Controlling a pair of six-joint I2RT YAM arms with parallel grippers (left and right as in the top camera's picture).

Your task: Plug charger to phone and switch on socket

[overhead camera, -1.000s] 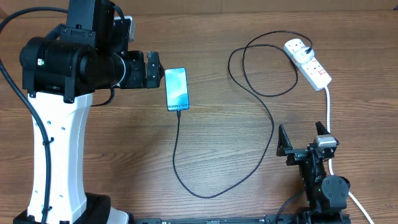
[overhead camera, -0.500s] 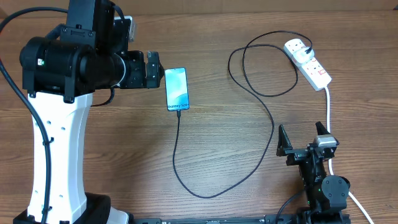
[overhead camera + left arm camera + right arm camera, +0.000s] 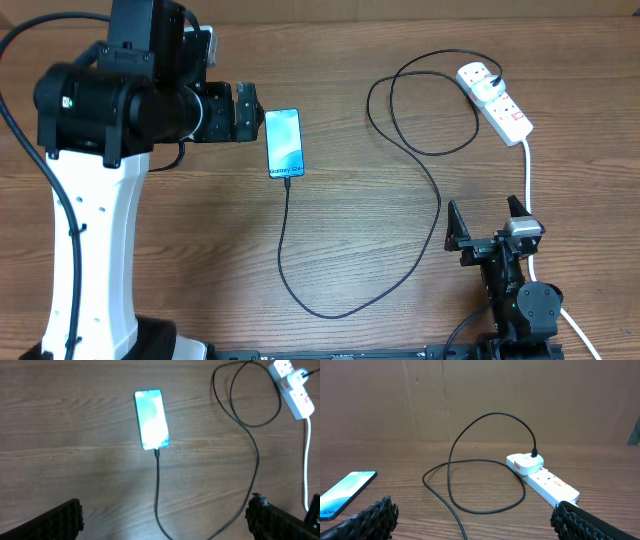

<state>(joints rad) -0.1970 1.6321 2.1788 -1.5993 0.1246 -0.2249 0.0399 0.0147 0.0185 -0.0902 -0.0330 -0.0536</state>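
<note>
Well short of the socket (image 3: 497,100), the right tool (image 3: 486,216) sits wide open; close it, then press there softly.

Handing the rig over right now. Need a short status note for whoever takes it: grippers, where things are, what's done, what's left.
Left gripper: open, empty, well up from the phone, not touching it.
Right gripper: open, empty, well short of the power strip.
Done: the charger cable is in the phone's bottom end, its plug is in the strip, and the screen is lit.
Left: the strip's switch. Whether it is on cannot be read from here. The right arm looks like the nearer one for it.
</note>
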